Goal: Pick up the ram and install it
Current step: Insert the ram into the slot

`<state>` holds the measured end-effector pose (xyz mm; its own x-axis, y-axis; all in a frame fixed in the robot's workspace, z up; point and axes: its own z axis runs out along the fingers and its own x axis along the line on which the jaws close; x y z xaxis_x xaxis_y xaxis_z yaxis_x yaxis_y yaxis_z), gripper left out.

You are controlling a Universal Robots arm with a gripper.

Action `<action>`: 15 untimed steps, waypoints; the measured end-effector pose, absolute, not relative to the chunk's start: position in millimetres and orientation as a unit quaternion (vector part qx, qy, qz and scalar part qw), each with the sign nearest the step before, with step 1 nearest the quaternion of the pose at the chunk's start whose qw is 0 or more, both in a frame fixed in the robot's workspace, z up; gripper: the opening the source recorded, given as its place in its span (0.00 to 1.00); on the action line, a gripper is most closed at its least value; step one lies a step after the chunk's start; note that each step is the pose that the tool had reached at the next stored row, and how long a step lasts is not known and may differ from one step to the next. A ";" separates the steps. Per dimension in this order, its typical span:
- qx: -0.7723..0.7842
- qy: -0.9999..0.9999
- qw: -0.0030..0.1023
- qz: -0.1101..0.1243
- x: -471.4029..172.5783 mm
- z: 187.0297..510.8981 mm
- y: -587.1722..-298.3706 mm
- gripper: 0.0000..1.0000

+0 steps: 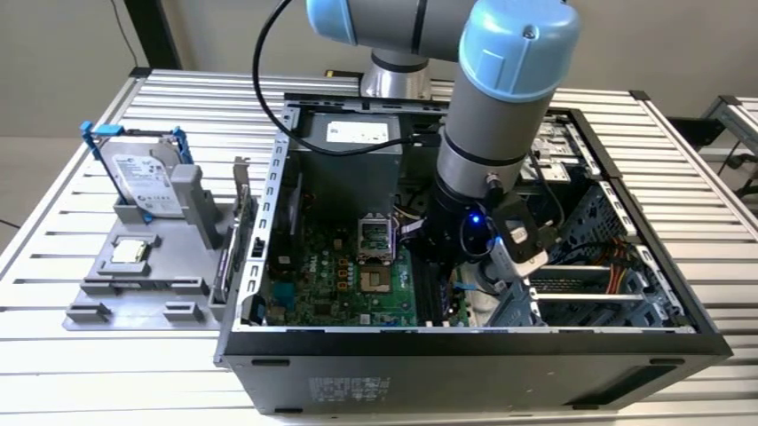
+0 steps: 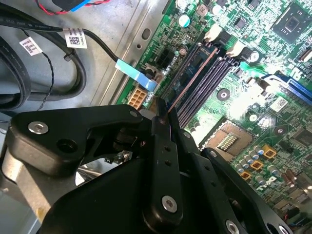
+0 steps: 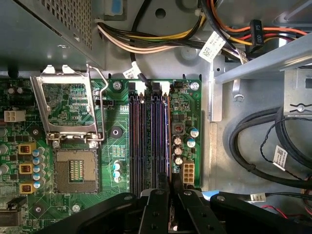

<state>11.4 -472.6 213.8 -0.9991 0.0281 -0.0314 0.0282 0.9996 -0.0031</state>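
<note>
Install step is in hand: the ram is pinched edge-on in the closed hand, lowered over the outermost memory slot of 4. Straight seating is judged needed.

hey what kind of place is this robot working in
Most likely a lab or test bench for robotic computer assembly. An open desktop computer case lies on a slotted aluminium table, its green motherboard exposed, and a grey fixture beside it holds a hard drive.
</note>
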 end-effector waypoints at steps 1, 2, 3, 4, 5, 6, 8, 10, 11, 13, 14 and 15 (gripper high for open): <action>0.014 1.000 0.016 -0.002 11.4 213.8 -472.6 0.00; 0.014 1.000 0.015 -0.002 11.4 213.9 -472.6 0.00; 0.014 1.000 0.015 -0.002 11.4 213.9 -472.7 0.00; 0.014 1.000 0.015 -0.002 11.4 214.2 -472.7 0.00; 0.014 1.000 0.014 -0.002 11.4 215.1 -472.7 0.00; 0.014 1.000 0.013 -0.002 11.5 215.8 -472.7 0.00; 0.014 1.000 0.012 -0.002 11.4 215.9 -472.7 0.00; 0.014 1.000 0.011 -0.002 11.6 216.5 -472.6 0.00; 0.014 1.000 0.010 -0.002 11.7 217.0 -472.7 0.00; 0.014 1.000 0.009 -0.002 11.7 217.0 -472.6 0.00; 0.014 1.000 0.009 -0.002 11.6 217.0 -472.6 0.00; 0.014 1.000 0.009 -0.002 11.6 217.0 -472.7 0.00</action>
<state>11.6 -472.7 217.0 -0.9994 0.0281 -0.0178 0.0282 0.9996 -0.0038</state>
